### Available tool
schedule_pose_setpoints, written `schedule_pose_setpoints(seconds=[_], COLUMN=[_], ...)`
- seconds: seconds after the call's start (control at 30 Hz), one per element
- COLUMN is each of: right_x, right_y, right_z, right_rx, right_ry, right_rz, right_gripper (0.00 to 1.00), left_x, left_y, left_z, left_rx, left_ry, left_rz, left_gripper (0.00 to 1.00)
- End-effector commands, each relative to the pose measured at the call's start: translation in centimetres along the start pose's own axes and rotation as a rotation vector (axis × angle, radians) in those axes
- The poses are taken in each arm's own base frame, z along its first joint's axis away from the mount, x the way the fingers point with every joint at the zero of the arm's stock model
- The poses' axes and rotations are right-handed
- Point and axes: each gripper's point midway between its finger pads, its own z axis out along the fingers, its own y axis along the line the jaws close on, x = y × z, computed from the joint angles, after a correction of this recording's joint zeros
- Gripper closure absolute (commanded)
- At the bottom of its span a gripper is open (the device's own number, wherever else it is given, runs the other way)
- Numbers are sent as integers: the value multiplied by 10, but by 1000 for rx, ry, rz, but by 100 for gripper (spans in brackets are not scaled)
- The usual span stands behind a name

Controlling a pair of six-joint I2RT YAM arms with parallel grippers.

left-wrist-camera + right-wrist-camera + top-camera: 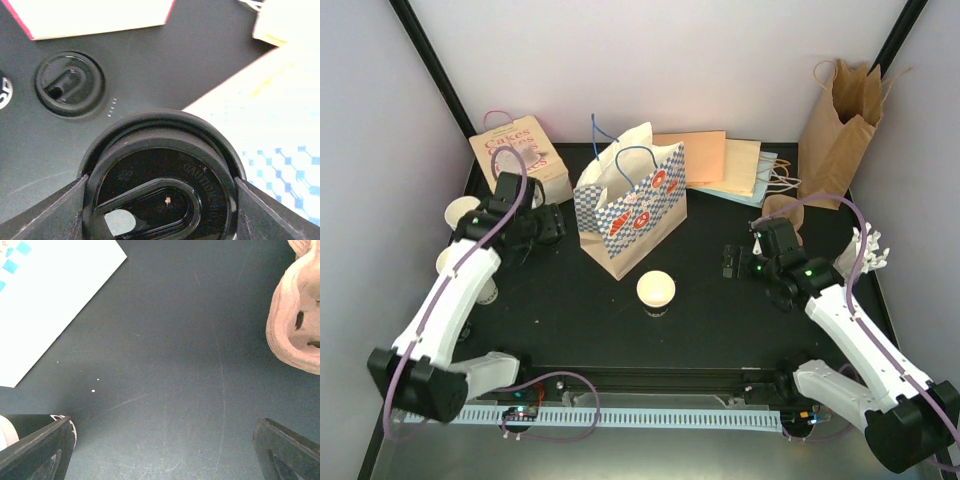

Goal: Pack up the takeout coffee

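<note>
A round black lid (165, 175) fills the left wrist view, with my left gripper (160, 200) shut on its two sides. In the top view that gripper (545, 225) hangs at the back left, beside the blue-checked paper bag (630, 205). A second black lid (70, 85) lies flat on the mat below it. An open cream cup (656, 292) stands upright mid-table, without a lid. More cream cups (462, 212) stand at the left edge, partly hidden by the arm. My right gripper (740, 262) is open over bare mat (165, 440), empty.
A "Cakes" bag (520, 155) stands at the back left. Flat paper bags (720, 165) lie behind the checked bag. A tall brown bag (840, 130) stands at the back right. A pulp cup carrier (297, 315) sits beside the right gripper.
</note>
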Motion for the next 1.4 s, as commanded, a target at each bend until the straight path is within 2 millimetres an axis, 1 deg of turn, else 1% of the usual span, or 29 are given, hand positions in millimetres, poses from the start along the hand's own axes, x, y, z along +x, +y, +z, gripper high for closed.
schedule_pose_setpoints(seconds=[0.0,0.13,0.2,0.27,0.43,0.57,0.63,0.73,0.93,1.13,1.37], right_x=[-12,-12,-11,-9,-7,-6,-6,-5,-5,-7,-14], right_y=[8,9,8,6,7,6,6,6,7,8,18], right_z=[-9,-12,-13,-14,-15,-14,-14,-14,-15,-16,-26], right_rx=[-20,-30,-26,-20,-27,-20,-15,-16,-22,-24,-75], right_ry=[-31,-37,-33,-30,-24,-9,-6,-3,1,6,-26], right_rz=[4,6,7,7,10,18,23,28,25,13,-1], right_gripper=[0,0,0,0,0,0,0,0,0,0,0], left_x=[42,83,101,116,145,159,167,175,181,182,176], left_y=[-26,-60,-71,-78,-96,-113,-126,-140,-162,-171,-176], left_z=[-45,-78,-90,-97,-97,-96,-93,-87,-79,-75,-81], left_rx=[157,414,523,594,650,628,619,601,594,601,636], left_ry=[33,62,72,85,127,123,122,113,79,34,-30], left_rz=[107,206,230,245,303,390,447,520,627,714,777], left_gripper=[28,28,29,29,29,29,29,29,29,29,28])
